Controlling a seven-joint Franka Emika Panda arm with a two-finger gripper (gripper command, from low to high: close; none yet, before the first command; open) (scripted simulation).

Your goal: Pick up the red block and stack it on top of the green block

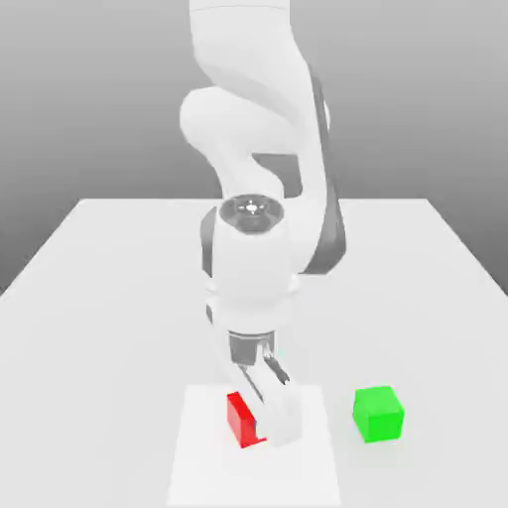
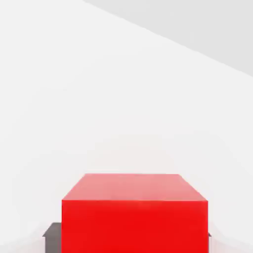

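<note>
The red block (image 1: 239, 420) sits low on the white table (image 1: 99, 298), near the front edge in the exterior view, on a slightly brighter rectangular patch of the tabletop. Only its face toward the exterior view's left and a thin strip of its front show there; the rest is covered by the white fingers (image 1: 281, 417) of the gripper (image 1: 260, 422), which come down over it at a slant. In the hand view the red block (image 2: 133, 212) looms large, its top face and one side plainly visible, with dark finger pads (image 2: 52, 236) pressed against its flanks at either lower corner. The jaws are clamped on the red block, one finger on each side of it. Whether the cube rests on the table or is raised just off it cannot be told.

The green block (image 1: 378, 414) stands on the table to the exterior view's right of the red one, apart from it and touching nothing else, at about the same depth. Its top and two side faces are visible, and it sits flat.

Above the gripper, the Panda arm (image 1: 253, 258) bends steeply downward from its base at the back of the table, its wrist hanging directly over the red block with the hand pointing toward the tabletop.
</note>
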